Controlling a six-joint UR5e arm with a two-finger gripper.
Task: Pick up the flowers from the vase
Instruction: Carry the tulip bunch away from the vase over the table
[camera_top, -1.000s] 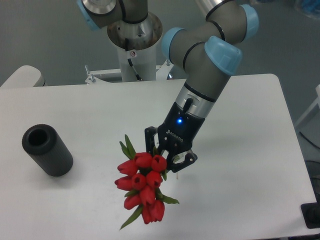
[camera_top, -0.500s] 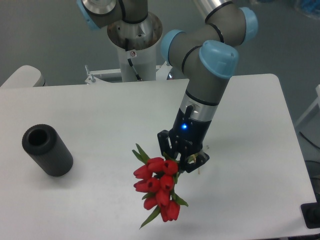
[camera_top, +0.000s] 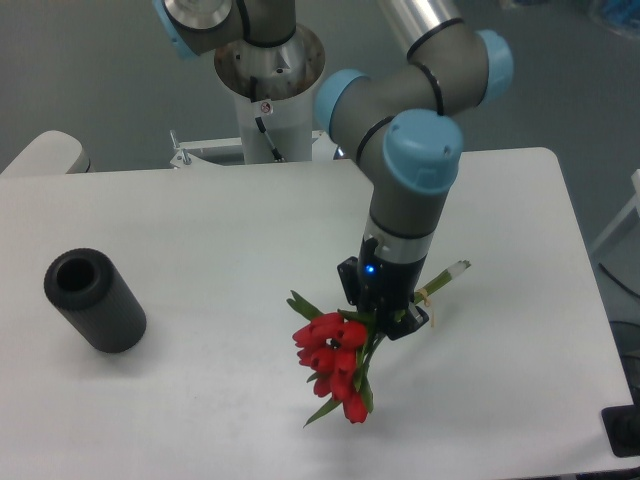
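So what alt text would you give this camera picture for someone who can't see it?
A robot arm's gripper holds a bunch of red tulips, the flowers, by the stems over a white table. Their buds point toward the near edge. A black vase stands empty far off at the table's left side.

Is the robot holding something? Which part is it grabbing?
Yes: the gripper holds the bunch of red tulips by its green stems, just behind the buds.

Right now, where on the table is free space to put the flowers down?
Bare patches: between the vase and the flowers, and the table's far side toward the robot base. It is also bare under the gripper, where stems reach rightward in the air.
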